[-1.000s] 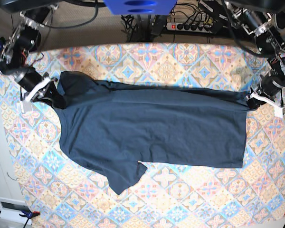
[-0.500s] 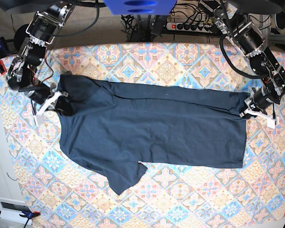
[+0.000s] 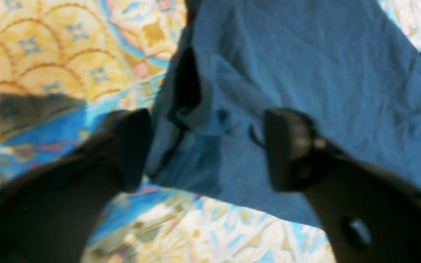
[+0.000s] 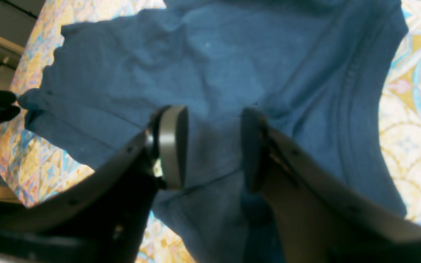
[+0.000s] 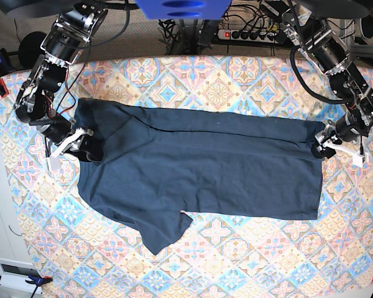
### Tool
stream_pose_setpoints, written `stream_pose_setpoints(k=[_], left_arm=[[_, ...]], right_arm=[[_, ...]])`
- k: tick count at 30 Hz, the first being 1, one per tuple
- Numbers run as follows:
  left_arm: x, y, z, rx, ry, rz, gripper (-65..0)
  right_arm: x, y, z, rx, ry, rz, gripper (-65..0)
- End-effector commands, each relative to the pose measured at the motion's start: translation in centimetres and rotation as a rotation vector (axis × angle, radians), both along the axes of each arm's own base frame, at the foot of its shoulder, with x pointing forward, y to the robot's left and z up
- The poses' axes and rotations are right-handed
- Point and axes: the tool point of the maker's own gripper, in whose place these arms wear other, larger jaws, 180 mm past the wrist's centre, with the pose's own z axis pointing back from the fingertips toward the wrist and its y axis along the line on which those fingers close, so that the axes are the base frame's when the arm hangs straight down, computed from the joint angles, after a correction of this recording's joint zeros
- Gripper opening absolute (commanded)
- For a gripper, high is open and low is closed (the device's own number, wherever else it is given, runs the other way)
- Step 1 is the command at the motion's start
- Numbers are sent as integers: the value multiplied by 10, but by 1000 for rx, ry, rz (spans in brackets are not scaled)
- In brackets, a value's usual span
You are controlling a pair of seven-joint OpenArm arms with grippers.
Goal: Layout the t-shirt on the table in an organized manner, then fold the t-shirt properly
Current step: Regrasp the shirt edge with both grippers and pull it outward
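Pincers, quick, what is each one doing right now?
Left pincer: open, straddling the t-shirt edge.
Right pincer: open above the shirt.

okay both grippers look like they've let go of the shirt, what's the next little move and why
Probably regrasp the shirt with both arms. The left gripper and right gripper stand open over the t-shirt, with no cloth pinched between the fingers. The shirt lies spread on the table, but one sleeve sticks out at the near edge and looks ready for regrasping.

A robotics lab is indicated by a power strip (image 5: 248,35) and tangled cables (image 5: 180,28) seen behind the cloth-covered bench (image 5: 236,81).
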Motion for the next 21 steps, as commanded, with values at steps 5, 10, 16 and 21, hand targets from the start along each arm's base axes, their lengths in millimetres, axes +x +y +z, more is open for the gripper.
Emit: stream_pose_setpoints(k=[5, 10, 16, 21], left_arm=[[-7, 17, 9, 45, -12, 5, -125], [-36, 16, -5, 0, 20, -4, -125], [-57, 12, -16, -37, 46, -8, -125], [-53, 5, -20, -59, 39, -5, -125]], right_arm=[[5, -22, 18, -32, -53, -27, -414], [-28, -36, -8, -66, 39, -34, -414], [-71, -38, -37, -79, 150, -29, -410], [-82, -36, -34, -111, 150, -13, -409]])
